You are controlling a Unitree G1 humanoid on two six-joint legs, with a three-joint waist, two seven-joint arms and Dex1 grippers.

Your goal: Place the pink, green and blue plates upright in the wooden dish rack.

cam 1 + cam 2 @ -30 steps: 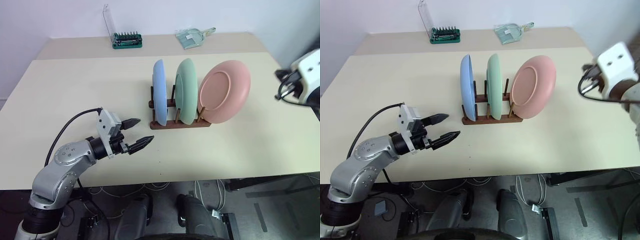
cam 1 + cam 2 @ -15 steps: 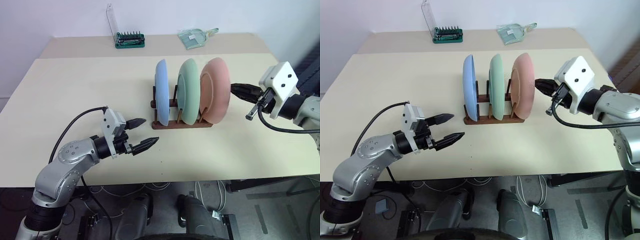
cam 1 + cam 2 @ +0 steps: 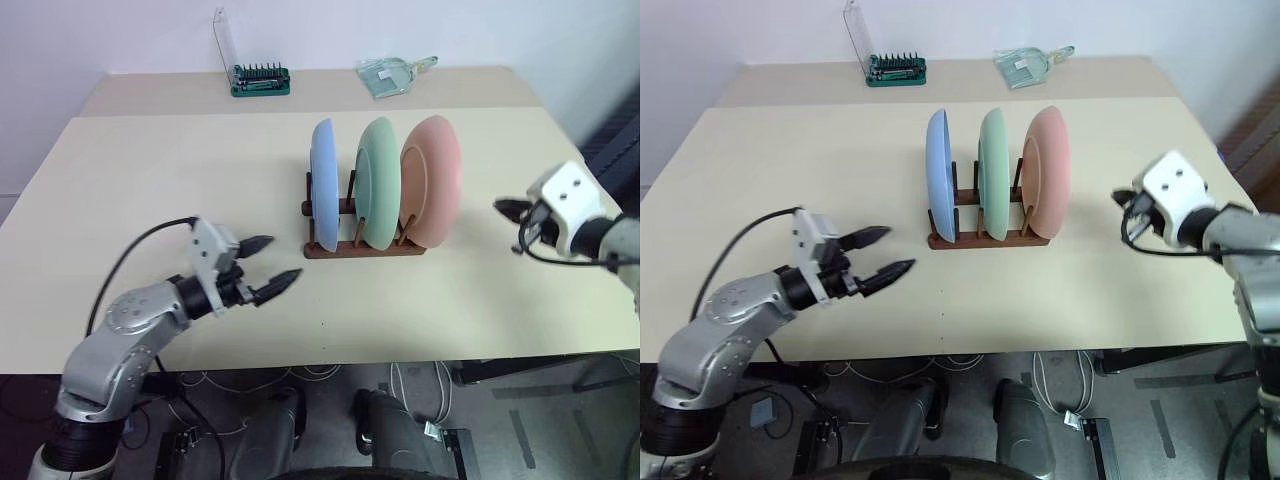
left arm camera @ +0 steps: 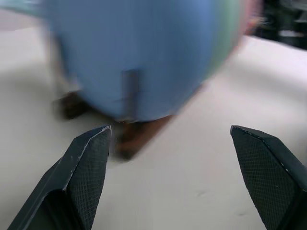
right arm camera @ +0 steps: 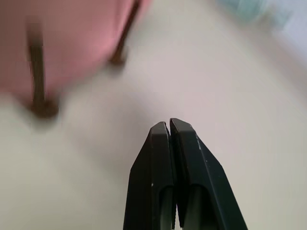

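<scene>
Wooden dish rack (image 3: 360, 245): centre of the head views, slightly above the middle, standing on the beige table (image 3: 150, 180); dark-brown rails with thin upright pegs, all three plates standing in it
Blue plate (image 3: 322, 185): leftmost slot of the rack, upright on its edge, seen almost edge-on
Green plate (image 3: 378, 182): middle slot, upright, just beside the blue plate and apart from it
Pink plate (image 3: 432, 180): rightmost slot, upright, just beside the green plate; its back faces the green plate
Left gripper (image 3: 268, 262): lower left of the head views, low over the table, pointing towards the rack from the left and well short of it; fingers (image 4: 91, 163) spread wide with nothing between them
Left wrist view: the blue plate (image 4: 139, 52) looms blurred beyond the spread fingers, a sliver of green behind it, and the rack's dark base (image 4: 139, 136) below it
Right gripper (image 3: 503, 208): right side of the head views at mid height, over the table, tips pointing left towards the pink plate, clear of it with a gap of bare table between
Right fingers (image 5: 158, 158): pressed together, holding nothing
Right wrist view: the pink plate (image 5: 72, 33) blurred at the upper left, with rack pegs (image 5: 36, 72) standing dark in front of it
Screwdriver-bit case (image 3: 258, 78): green with a clear lid standing up, at the far edge of the table, upper left of centre
Clear dustpan-shaped object (image 3: 388, 74): far edge of the table, upper centre, right of the bit case
</scene>
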